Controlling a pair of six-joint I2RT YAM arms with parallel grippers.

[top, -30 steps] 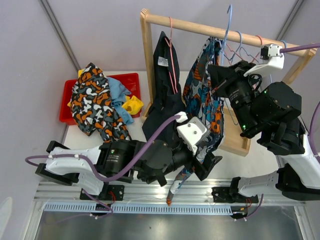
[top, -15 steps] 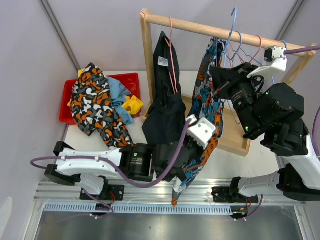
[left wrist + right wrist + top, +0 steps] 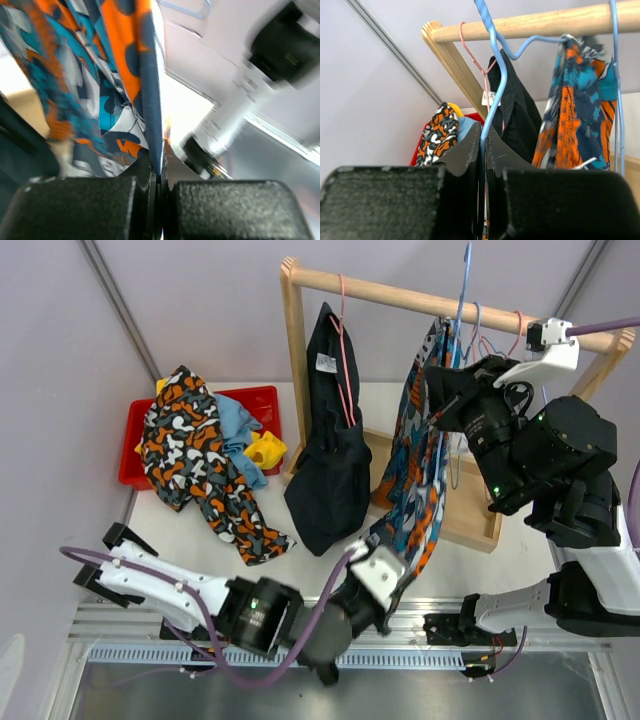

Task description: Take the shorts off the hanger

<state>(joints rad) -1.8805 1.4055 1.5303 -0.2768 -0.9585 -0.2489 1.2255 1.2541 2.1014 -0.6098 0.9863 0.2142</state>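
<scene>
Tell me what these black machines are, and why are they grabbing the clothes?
They are two robot arms with pinching fingers instead of hands. One picture looks down from above. The other two come from little cameras on each arm's wrist.

The left gripper is pinched shut on the lower edge of the patterned shorts, which hang from the wooden rack. The right gripper is shut on a blue hanger. Black shorts hang beside them on a pink hanger. Over on the left, a red tray holds more shorts in a pile.
</scene>
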